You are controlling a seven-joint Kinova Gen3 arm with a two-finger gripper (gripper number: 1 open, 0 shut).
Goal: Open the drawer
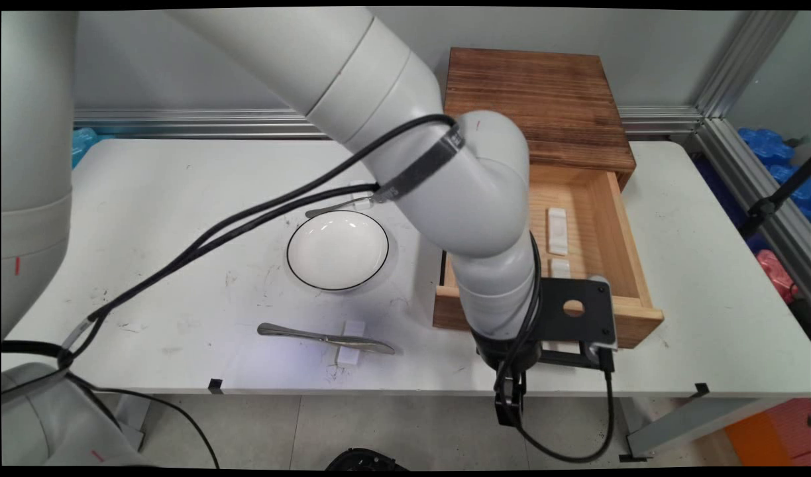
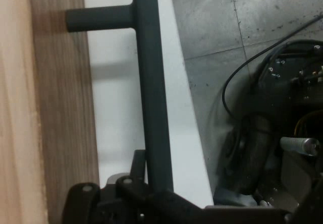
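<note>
My gripper (image 2: 151,193) sits low at the front of the open drawer (image 1: 594,218), right at its dark bar handle (image 2: 149,82). In the hand view the bar runs straight up from between my linkage, with one post joining it to the wooden drawer front (image 2: 60,108) — but my fingertips are out of sight there, so I cannot tell whether I am closed on the bar or only around it.

The drawer is pulled out of a dark-topped wooden box (image 1: 535,103) at the table's (image 1: 697,252) far side, and two small white blocks (image 1: 557,230) lie inside it. To the left stands a white bowl (image 1: 337,250) with a dark rim, a spoon (image 1: 336,209) just behind it. Nearer the front edge a knife (image 1: 324,338) lies across a white rest (image 1: 350,343).
</note>
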